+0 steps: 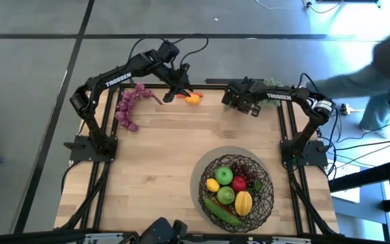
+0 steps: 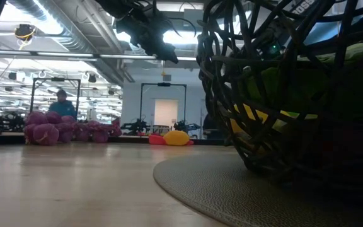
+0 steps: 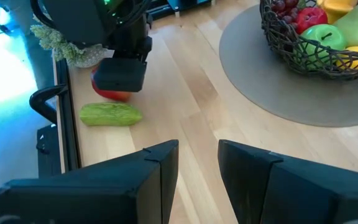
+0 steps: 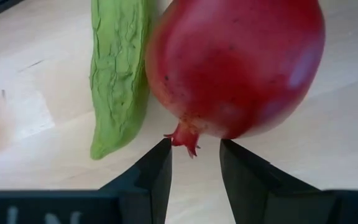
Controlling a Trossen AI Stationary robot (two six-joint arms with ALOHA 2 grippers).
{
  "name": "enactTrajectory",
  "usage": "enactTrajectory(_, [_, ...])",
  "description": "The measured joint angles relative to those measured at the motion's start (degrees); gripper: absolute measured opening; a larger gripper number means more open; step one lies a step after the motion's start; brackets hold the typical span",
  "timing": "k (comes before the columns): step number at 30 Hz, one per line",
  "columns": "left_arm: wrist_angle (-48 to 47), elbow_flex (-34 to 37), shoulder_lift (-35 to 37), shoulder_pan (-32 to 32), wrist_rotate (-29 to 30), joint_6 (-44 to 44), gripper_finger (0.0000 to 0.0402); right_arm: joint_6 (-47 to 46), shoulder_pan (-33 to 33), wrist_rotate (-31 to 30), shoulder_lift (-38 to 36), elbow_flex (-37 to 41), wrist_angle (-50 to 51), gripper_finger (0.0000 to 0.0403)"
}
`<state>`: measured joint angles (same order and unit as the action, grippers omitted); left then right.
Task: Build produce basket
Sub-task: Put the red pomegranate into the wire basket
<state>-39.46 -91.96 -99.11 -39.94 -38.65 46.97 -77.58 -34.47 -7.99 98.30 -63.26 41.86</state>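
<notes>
Clearly the right gripper (image 4: 194, 155) is lining up on a red pomegranate (image 4: 238, 62), near the top right of the high view; its fingers stand slightly apart, holding nothing, the fruit's crown just ahead of the gap. They look too narrow: widen before closing, and keep clear of the wrinkled green vegetable (image 4: 120, 68) touching it. Left gripper (image 3: 197, 168) hangs empty, jaws parted, above the orange fruit (image 1: 193, 99). Basket (image 1: 263, 200) sits lower right, well apart.

Right wrist view: pomegranate (image 4: 235, 65) just ahead of the jaws was cut off at top edge, as was the green pod (image 4: 118, 74) beside it. Left wrist view: right gripper (image 3: 122, 73) hid most of that red fruit. Basket (image 3: 303, 56) was cropped at the frame corner.
</notes>
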Motion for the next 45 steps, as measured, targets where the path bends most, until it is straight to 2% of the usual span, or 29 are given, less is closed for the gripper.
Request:
enactTrajectory(9, [0.0,0.0,0.0,0.0,0.0,0.0,0.0103,0.1,-0.2,0.0,0.0,0.0,4.1,0.0129])
enactTrajectory(29, [-0.5,0.0,0.0,0.0,0.0,-0.2,0.0103,0.1,-0.2,-3.0,0.0,0.0,4.7,0.0129])
enactTrajectory(37, [-0.5,0.0,0.0,0.0,0.0,-0.2,0.0103,-0.2,-0.2,-3.0,0.0,0.1,10.5,0.0129])
enactTrajectory(45, [-0.5,0.0,0.0,0.0,0.0,-0.3,0.0103,0.1,-0.2,-7.5,0.0,0.1,9.9,0.0129])
